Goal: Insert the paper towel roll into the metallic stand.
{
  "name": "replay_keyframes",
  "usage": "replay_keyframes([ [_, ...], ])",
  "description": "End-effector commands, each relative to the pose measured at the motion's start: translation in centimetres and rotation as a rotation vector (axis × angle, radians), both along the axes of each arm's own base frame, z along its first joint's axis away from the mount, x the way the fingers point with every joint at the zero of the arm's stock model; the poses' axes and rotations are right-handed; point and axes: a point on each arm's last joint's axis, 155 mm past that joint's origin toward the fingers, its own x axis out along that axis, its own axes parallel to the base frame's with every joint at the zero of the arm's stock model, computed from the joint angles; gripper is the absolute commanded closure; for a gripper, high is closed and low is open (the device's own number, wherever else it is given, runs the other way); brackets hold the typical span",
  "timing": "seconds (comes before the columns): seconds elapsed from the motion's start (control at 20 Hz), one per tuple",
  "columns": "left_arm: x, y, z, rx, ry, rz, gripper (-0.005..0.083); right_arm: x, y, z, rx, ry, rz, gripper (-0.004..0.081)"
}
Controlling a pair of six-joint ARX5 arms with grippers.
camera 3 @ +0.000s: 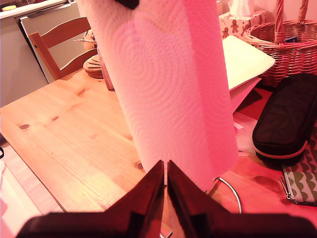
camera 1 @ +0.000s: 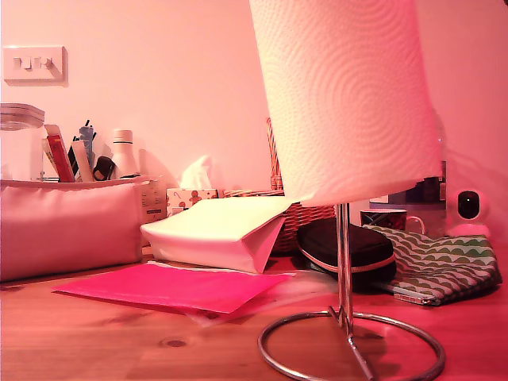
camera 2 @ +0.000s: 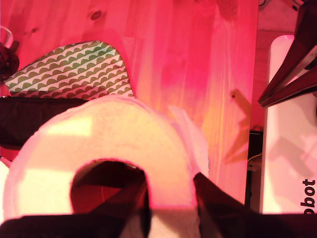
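White embossed paper towel roll (camera 1: 349, 95) – tilted, partway down chrome stand (camera 1: 346, 317)

The paper towel roll (camera 1: 345, 95) runs off the exterior view's top edge. It hides the upper rods of the metallic stand (camera 1: 344, 262).

Roll (camera 1: 349, 95): you've got it hanging over the stand (camera 1: 346, 317), its lower end around the middle of the rods, clear of the ring base.
Pouch (camera 1: 440, 266): at the stand's 2 o'clock on the table (camera 1: 95, 341), in the exterior view.
Case (camera 1: 345, 250): just behind the rods, touching the pouch.
Basket (camera 1: 305, 214): behind the case, at 12.
Folder (camera 1: 218, 230): at 10 o'clock, before the tissue box (camera 1: 190, 194).
Sheet (camera 1: 167, 287): flat at 9, before the folder.
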Motion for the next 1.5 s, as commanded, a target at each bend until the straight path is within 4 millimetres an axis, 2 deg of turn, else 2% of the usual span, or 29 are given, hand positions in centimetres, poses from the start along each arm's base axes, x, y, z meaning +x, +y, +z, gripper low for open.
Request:
replay_keyframes([
  [0.0,0.1,-0.3,-0.3,-0.004,0.007,0.003,0.0575,-0.1,0.1,0.6,0.018,-0.008,0.003,0.0783],
  [0.25,-0.1,-0.5,-0.2,-0.012,0.019,-0.005,0.0536,-0.1,0.1,0.6,0.018,-0.008,0.003,0.0783],
  [0.35,-0.4,-0.6,-0.2,-0.021,0.033,-0.013,0.0443,-0.1,0.1,0.6,0.018,-0.008,0.003,0.0783],
  [0.7,-1.2,-0.8,0.2,-0.028,0.03,-0.026,0.0441,0.0,0.1,0.7,0.019,-0.01,0.003,0.0783],
  [0.8,-1.4,-0.5,1.0,-0.045,0.021,-0.023,0.0508,0.0,0.1,0.7,0.019,-0.01,0.002,0.0783],
  [0.85,-1.5,-0.3,1.5,-0.059,0.026,-0.005,0.0568,0.0,0.1,0.7,0.02,-0.011,0.001,0.0783],
  [0.95,-1.8,0.2,2.6,-0.087,0.03,0.021,0.0749,0.2,-0.1,0.8,0.02,-0.015,-0.011,0.0783],
  [1.0,-1.9,0.6,3.3,-0.105,0.031,0.036,0.0794,0.3,-0.2,0.8,0.019,-0.019,-0.024,0.0783],
  [1.15,-2.5,1.4,4.9,-0.147,0.027,0.051,0.0793,0.4,-0.3,1.0,0.024,-0.021,-0.029,0.0783],
  [1.25,-3.4,1.4,5.7,-0.186,0.071,0.035,0.0792,0.9,-0.5,2.1,0.056,-0.052,-0.059,0.0783],
  [1.45,-2.0,2.6,6.3,-0.201,0.059,0.09,0.0792,3.0,-2.8,3.8,0.004,-0.186,-0.207,0.0783],
])
